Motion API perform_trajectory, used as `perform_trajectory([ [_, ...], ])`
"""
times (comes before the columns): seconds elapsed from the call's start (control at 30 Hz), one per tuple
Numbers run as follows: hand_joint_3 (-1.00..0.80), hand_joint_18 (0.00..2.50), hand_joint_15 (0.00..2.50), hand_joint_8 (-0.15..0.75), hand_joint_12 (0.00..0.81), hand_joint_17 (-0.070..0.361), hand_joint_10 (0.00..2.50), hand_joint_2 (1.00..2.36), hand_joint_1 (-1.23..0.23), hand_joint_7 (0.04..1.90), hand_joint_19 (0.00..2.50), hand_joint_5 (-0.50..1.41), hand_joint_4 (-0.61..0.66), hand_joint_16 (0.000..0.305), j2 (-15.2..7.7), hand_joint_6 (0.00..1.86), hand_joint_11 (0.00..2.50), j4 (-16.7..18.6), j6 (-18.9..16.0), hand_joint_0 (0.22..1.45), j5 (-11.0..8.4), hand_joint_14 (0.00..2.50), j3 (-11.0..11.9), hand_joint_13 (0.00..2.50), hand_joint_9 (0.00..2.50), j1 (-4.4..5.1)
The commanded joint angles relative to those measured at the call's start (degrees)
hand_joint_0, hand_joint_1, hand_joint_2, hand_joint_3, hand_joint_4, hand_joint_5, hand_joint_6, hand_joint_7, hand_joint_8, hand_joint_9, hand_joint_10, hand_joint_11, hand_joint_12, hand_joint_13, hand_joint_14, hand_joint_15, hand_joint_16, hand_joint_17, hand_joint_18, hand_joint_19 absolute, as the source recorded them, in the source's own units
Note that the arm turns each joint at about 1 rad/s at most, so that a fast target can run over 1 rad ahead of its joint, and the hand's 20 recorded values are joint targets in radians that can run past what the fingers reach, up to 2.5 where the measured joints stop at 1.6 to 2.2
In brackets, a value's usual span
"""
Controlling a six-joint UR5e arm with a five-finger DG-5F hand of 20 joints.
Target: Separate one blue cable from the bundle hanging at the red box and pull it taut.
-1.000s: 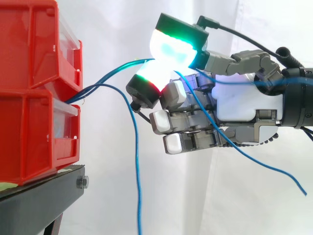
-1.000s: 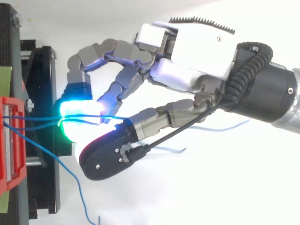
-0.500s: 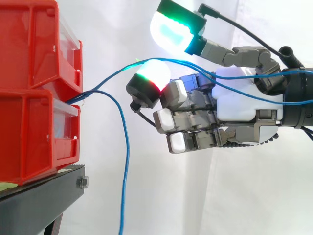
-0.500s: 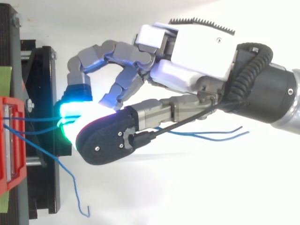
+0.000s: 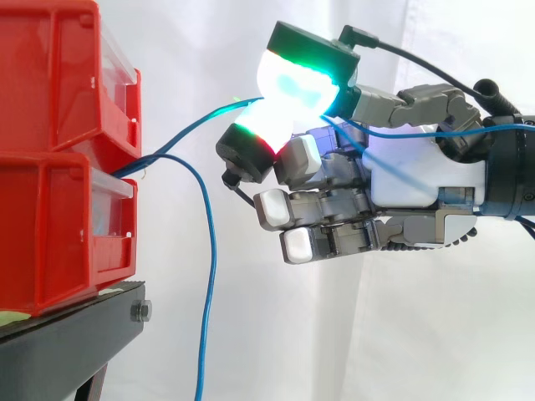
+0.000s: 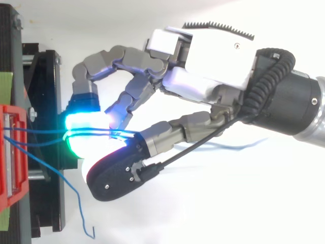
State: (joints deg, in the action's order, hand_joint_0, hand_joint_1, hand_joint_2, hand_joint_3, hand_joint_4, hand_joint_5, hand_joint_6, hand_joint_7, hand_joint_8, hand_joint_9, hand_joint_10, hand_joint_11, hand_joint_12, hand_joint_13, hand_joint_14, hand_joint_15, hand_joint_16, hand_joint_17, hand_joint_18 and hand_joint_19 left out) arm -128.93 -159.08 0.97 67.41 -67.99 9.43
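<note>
A white curtain [image 5: 276,334] hangs behind all I reach toward. Low at the left I see a black stand [image 5: 75,334], with a silver bolt [image 5: 140,312] in its near corner. From above, a green strip [image 6: 5,81] lies on the stand's far-left part.

A white curtain [image 5: 435,351] with soft vertical folds hangs behind a black stand [image 5: 58,351] at the left.

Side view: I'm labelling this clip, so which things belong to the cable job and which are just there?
Job: pinched blue cable, hanging blue cable, red bins, robot hand.
Just there: black stand, white curtain.
</note>
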Motion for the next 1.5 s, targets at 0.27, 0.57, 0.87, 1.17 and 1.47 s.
perform_trajectory([
  [0.27,-0.5,0.92,0.6,0.343,0.405,0.118,0.02,1.0,-0.52,1.29,0.66,-0.16,0.16,0.052,0.0,0.85,0.87,0.0,0.0,0.5,0.0,0.02,0.0,1.07,1.17,0.06],
  [0.57,-0.08,0.91,0.62,0.339,0.392,0.109,0.02,1.02,-0.77,1.48,0.68,-0.15,0.08,0.049,0.0,0.87,0.92,0.0,0.0,0.61,0.0,0.02,0.0,1.09,1.21,0.15],
  [0.87,-0.5,0.84,0.58,0.301,0.364,0.108,0.03,1.0,-0.86,1.37,0.59,-0.19,0.08,0.048,0.0,0.88,0.9,0.0,0.0,0.76,0.0,0.02,0.0,0.97,1.04,0.32],
  [1.17,-0.5,0.94,0.58,0.347,0.405,0.121,0.02,1.0,-0.62,1.32,0.64,-0.15,0.16,0.054,0.0,0.86,0.88,-0.4,0.0,0.46,0.0,0.02,0.0,1.07,1.2,0.41],
  [1.47,-0.23,0.93,0.63,0.336,0.386,0.107,0.03,1.02,-0.67,1.48,0.71,-0.14,0.13,0.047,0.0,0.84,0.89,-0.4,0.0,0.59,0.0,0.02,0.0,1.1,1.24,0.59],
])
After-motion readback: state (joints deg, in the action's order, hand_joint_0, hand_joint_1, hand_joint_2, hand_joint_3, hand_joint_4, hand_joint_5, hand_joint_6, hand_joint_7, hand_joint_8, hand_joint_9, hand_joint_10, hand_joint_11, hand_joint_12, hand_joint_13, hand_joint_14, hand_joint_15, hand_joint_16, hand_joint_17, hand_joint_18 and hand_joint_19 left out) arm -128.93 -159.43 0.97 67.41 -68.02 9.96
